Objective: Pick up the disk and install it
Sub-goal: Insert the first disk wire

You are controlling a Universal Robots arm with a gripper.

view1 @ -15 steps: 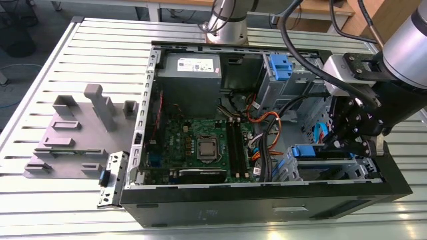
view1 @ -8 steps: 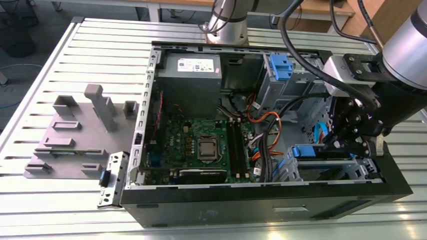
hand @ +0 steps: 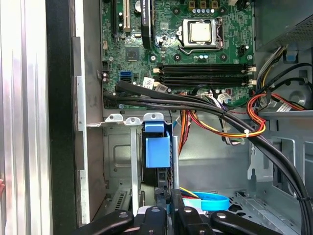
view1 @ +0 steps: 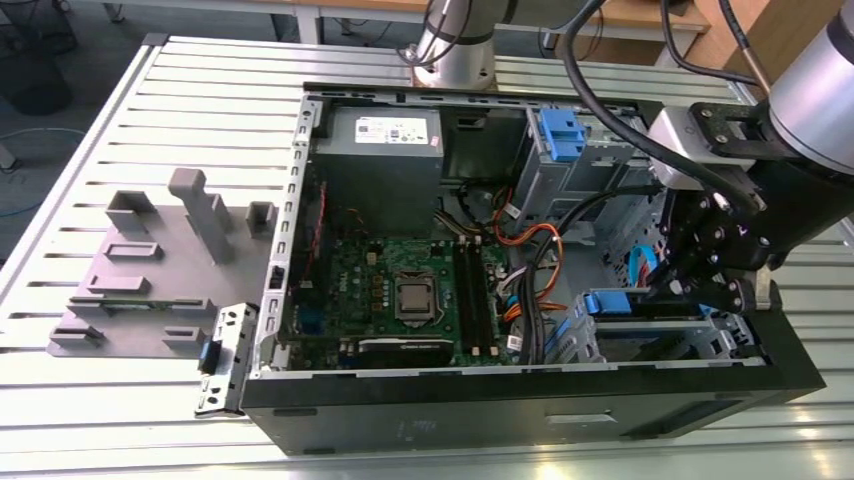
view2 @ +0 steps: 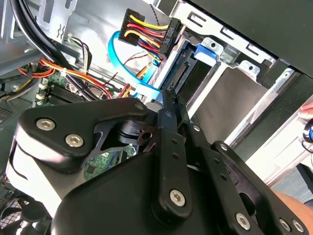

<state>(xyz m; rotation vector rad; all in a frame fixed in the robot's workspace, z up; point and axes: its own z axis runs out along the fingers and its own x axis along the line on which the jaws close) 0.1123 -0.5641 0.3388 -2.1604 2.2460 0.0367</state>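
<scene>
In the exterior view, an open computer case [view1: 534,400] lies on its side on a slatted metal desk [view1: 160,120]. Inside the case sit a green motherboard [view1: 400,290] and a grey power supply box [view1: 380,150] with a white sticker. The black claw [view1: 714,295] reaches into the drive cage [view1: 641,345] at the corner of the case far from the power supply box. The disk [view1: 617,303] is in this cage, just beside the claw; here I see mostly its blue plastic end. A second blue latch [view1: 561,135] stands on the cage next to the power supply box. Grey foam holders [view1: 147,270] lie on the desk outside the case.

In the second wrist view, the black links of the claw [view2: 168,105] are very near the camera, and its fingers [view2: 172,105] lie close together, pressing toward the disk [view2: 205,51]. The disk shows a blue tab and a dark edge with a connector, and it sits in the silver metal frame of the cage. A flat blue cable [view2: 132,73] and a bundle of red, yellow and black wires [view2: 146,32] hang beside it.

In the first wrist view, the disk [hand: 157,149] stands narrow inside the cage, with a blue plastic rail end toward the motherboard [hand: 186,44]. The claw [hand: 168,205] is just behind it, closed; I cannot tell if it really grips the disk.
</scene>
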